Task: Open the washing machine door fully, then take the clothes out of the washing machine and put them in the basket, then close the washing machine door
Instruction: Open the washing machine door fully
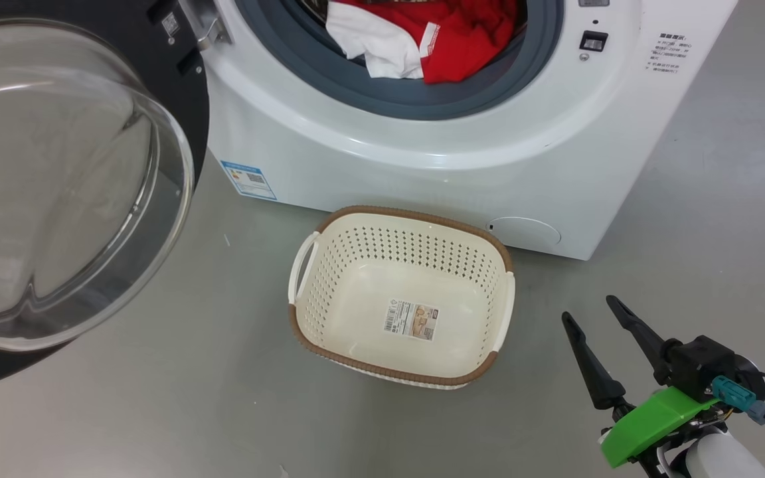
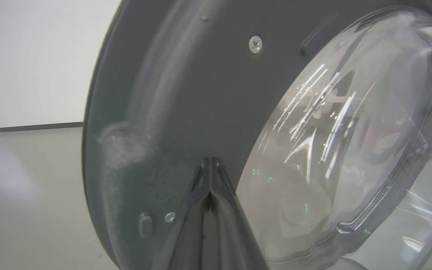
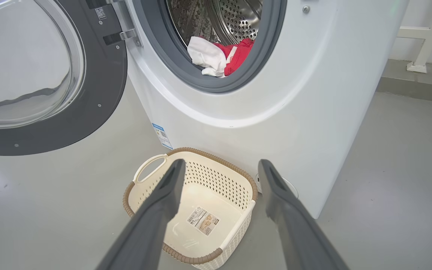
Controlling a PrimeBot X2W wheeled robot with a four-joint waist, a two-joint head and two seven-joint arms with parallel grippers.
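Left hand (fingers pressed together) faced the washing machine door; right hand, fingers apart, hovered four o'clock from the basket.

Left jaws tight together; right jaws wide apart, fingers angled up-left.

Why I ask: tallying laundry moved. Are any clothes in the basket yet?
No: the basket holds just its sticker; the clothes lie in the washing machine.

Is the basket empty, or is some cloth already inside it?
Empty. The basket has a bare floor with a label sticker; the red and white clothes lie in the washing machine.
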